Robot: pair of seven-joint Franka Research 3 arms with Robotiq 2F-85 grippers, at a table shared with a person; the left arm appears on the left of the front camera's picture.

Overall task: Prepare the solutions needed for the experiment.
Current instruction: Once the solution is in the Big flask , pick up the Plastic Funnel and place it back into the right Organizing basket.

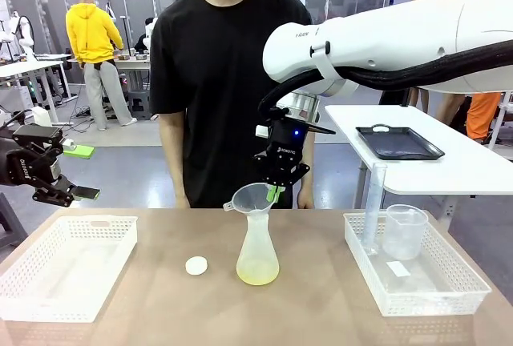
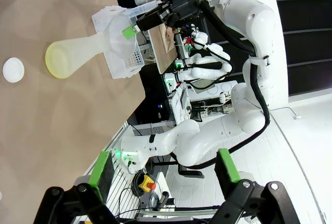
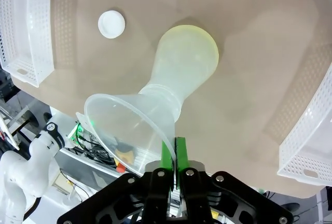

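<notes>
**Clamped: the right gripper (image 3: 174, 151) on the clear plastic funnel (image 3: 129, 125) in the frosted whitish conical flask (image 3: 187, 58)**

The right gripper's green pads are pressed together on the near wall of the funnel's rim. The funnel's spout sits in the flask's neck. The flask stands upright near the middle of the brown table (image 1: 321, 314). The pale yellow-green liquid (image 1: 257, 272) lies as a shallow layer in the flask's bottom.

A small white round cap (image 1: 196, 265) lies flat on the table just left of the flask, apart from it. A white mesh basket (image 1: 64, 270) sits on the table's left side. A second white mesh basket (image 1: 433, 286) sits on the right side. It holds a clear plastic beaker (image 1: 403, 231) and a tall clear measuring cylinder (image 1: 373, 206), both upright.

The left gripper (image 2: 162, 168) hangs in the air off the table's left edge, well apart from the flask. Its jaws are spread wide with nothing between them.

A person in a black T-shirt (image 1: 220, 82) stands at the far side, arms down.
</notes>
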